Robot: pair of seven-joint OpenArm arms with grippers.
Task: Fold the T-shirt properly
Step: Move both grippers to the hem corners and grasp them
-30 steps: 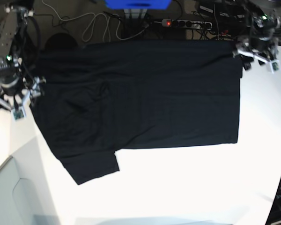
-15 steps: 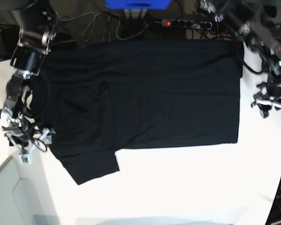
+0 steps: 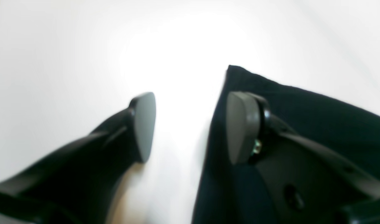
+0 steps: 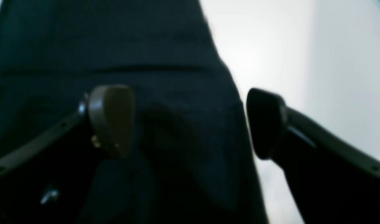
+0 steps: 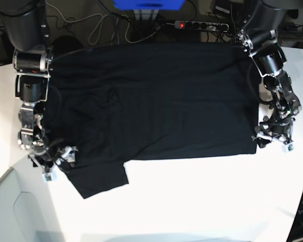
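The black T-shirt (image 5: 151, 101) lies spread flat on the white table (image 5: 202, 196), plain side up, with one sleeve (image 5: 98, 179) sticking out toward the near edge. My left gripper (image 5: 266, 139) is at the shirt's near right hem corner. In the left wrist view it (image 3: 193, 127) is open, one pad (image 3: 241, 130) over the cloth edge (image 3: 301, 109) and the other over bare table. My right gripper (image 5: 59, 162) sits at the near left edge, by the sleeve. In the right wrist view it (image 4: 188, 121) is open above the cloth (image 4: 162, 46), holding nothing.
A power strip (image 5: 199, 24), a blue box (image 5: 147, 4) and loose cables (image 5: 103, 27) lie behind the table's far edge. A grey panel (image 5: 15, 212) borders the table at the near left. Bare white table stretches in front of the shirt.
Both arms have swung from the shirt's far corners down to its near side, the left to the near right hem corner, the right to the near left sleeve. The shirt has not moved.
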